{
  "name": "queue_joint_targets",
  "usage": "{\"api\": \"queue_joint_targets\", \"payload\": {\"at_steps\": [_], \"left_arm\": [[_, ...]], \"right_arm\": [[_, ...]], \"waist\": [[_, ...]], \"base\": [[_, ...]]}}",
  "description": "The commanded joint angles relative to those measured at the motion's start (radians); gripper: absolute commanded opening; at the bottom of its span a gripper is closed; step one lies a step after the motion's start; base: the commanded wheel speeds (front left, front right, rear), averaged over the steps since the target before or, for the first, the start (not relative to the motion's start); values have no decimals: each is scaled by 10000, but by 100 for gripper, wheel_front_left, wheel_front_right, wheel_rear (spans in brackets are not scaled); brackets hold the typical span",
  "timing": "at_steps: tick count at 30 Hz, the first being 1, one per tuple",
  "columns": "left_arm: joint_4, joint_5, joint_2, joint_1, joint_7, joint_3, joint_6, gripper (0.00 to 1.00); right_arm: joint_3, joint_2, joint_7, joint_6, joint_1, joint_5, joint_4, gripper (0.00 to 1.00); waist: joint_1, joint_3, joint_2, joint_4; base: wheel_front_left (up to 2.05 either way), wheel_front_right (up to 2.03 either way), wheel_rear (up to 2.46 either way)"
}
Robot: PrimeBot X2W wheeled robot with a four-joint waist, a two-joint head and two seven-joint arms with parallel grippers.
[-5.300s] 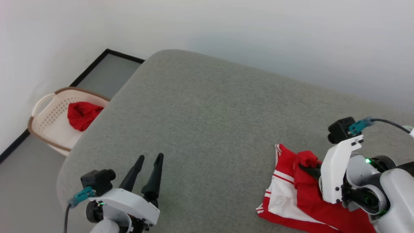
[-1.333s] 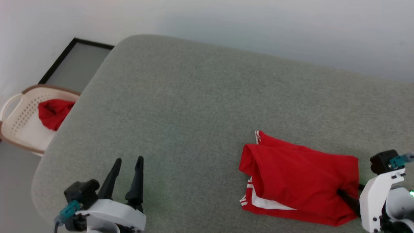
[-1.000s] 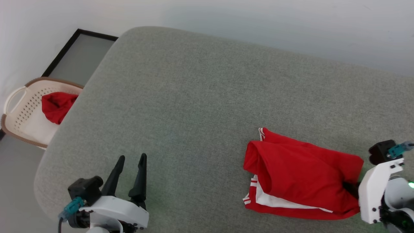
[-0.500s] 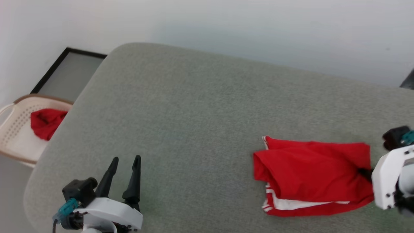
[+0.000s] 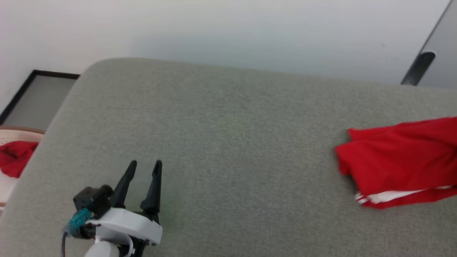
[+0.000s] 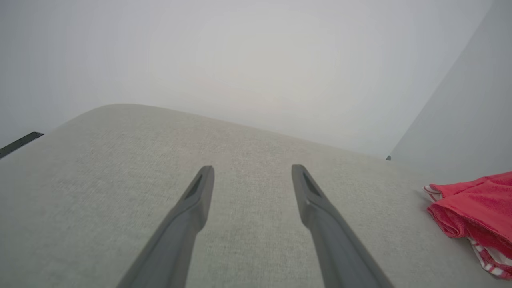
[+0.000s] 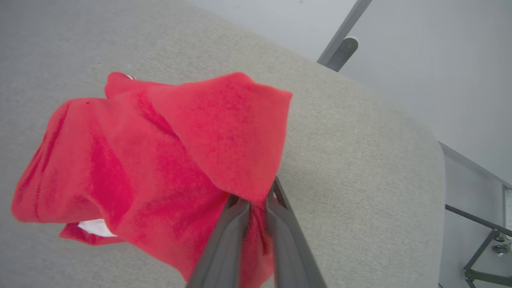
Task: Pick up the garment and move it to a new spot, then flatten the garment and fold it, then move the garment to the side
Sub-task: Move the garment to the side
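Note:
The garment [image 5: 400, 160] is a folded red bundle with a white striped edge, at the right edge of the grey cushioned surface [image 5: 228, 135] in the head view. It also shows at the far right in the left wrist view, the garment [image 6: 476, 212]. In the right wrist view my right gripper [image 7: 256, 198] is shut on a fold of the garment [image 7: 160, 152], which hangs partly lifted off the surface. My left gripper [image 5: 144, 166] stands open over bare cushion at the lower left, far from the garment; its fingers [image 6: 196, 200] are spread apart with nothing between them.
A pale laundry basket [image 5: 7, 185] holding another red cloth [image 5: 14, 157] sits on the floor past the surface's left edge. A white wall runs behind. A grey post [image 5: 417, 67] stands at the upper right. The surface's right end [image 7: 432, 168] drops to the floor.
The right gripper has shut on the garment and drawn it rightward and up off the surface. The head camera has swung, shifting the whole scene. The left gripper stays open.

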Motion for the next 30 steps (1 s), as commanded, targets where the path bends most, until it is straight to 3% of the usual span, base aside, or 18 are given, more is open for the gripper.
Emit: {"api": "queue_joint_targets", "payload": {"at_steps": [1,6,17,23,30], "left_arm": [[-86,63,44,-197,-28,9,-18,100],[-271,153,97,-590,-30,-97,-27,100],[-572,263,220,-1293,24,-233,9,100],[-636,349,256,-1651,70,-329,15,100],[-672,380,290,-1938,93,-459,-9,100]], "right_arm": [[-42,-322,-154,-15,-319,-75,86,0],[-79,-1146,-645,-15,-978,-219,510,0],[-305,-2173,-1597,-15,-2021,-885,2087,0],[-595,-2247,-2033,-15,-2452,-1790,2992,0],[-1385,-1762,-2433,-15,-2783,-2836,4165,0]], "waist": [[0,476,-1,-479],[0,1112,-1,-872],[0,2464,-1,-1296],[0,3017,-1,-1379],[0,3394,-1,-1293]], "base": [[0,0,0],[0,0,0],[0,0,0],[0,0,0],[0,0,0]]}}
